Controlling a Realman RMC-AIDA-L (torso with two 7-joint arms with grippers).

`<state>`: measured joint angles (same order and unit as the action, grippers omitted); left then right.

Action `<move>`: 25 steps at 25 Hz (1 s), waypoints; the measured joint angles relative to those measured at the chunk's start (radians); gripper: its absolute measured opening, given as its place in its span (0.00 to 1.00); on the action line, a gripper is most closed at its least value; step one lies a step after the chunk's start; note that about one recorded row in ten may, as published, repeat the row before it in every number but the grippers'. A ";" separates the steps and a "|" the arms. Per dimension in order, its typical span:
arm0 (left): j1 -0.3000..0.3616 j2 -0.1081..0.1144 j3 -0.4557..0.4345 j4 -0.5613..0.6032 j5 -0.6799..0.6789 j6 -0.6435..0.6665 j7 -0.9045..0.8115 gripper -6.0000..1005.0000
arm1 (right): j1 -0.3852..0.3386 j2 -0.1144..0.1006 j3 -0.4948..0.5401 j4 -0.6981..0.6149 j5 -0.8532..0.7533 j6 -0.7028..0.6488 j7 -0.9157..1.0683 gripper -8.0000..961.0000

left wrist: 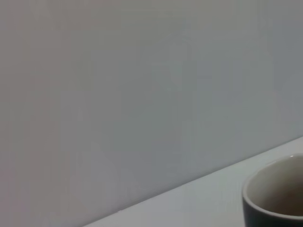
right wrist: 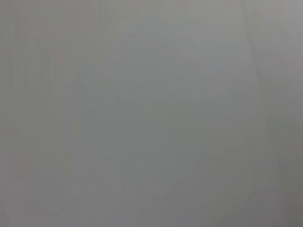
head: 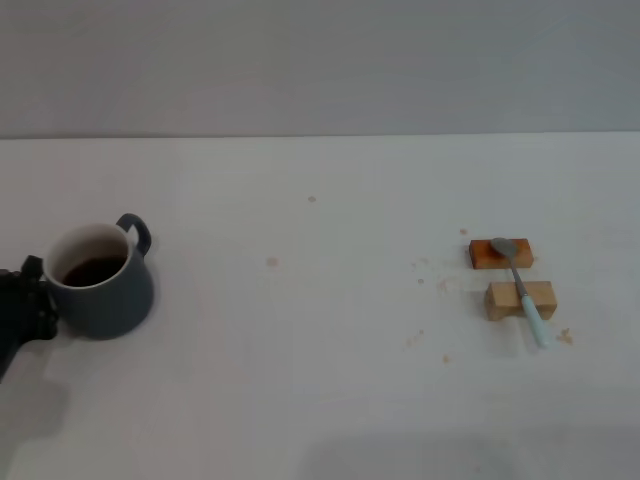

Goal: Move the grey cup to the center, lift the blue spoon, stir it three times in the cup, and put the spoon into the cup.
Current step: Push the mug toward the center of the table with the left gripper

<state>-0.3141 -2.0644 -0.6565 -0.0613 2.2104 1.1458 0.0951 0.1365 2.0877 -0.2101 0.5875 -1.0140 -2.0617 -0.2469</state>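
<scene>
— Left claw (head: pixel 30 300) is seen against the grey cup (head: pixel 100 282), far left of the white tabletop (head: pixel 300 330); its grip cannot be told.
— And the blue spoon (head: pixel 522 290)?
— Laid across two wooden blocks (head: pixel 510 275), right, before a plain grey wall (head: pixel 320 60).

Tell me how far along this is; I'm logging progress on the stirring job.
Nothing looks finished yet. The grey cup, holding dark liquid, stands at the table's far left, not the centre. The left end effector is right beside it, seemingly about to move it; its grip cannot be told. The blue spoon lies untouched across two wooden blocks on the right. Moving the cup, stirring and placing the spoon remain. The right end effector isn't visible.
</scene>
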 joint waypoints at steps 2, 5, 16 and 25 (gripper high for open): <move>0.001 0.000 0.017 -0.014 0.000 0.000 0.000 0.00 | 0.001 0.000 0.000 0.000 0.000 0.000 0.000 0.80; 0.004 0.000 0.058 -0.035 0.000 0.005 0.000 0.00 | 0.002 0.000 0.000 0.000 0.000 0.000 0.000 0.80; 0.000 0.003 0.045 -0.007 -0.008 0.013 0.000 0.00 | 0.003 0.000 0.000 0.000 0.000 0.000 0.000 0.80; -0.045 0.002 0.035 0.018 -0.003 -0.008 0.001 0.00 | 0.002 0.000 0.000 0.000 0.000 0.000 0.000 0.79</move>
<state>-0.3595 -2.0624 -0.6211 -0.0433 2.2075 1.1373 0.0957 0.1388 2.0878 -0.2101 0.5875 -1.0140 -2.0617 -0.2469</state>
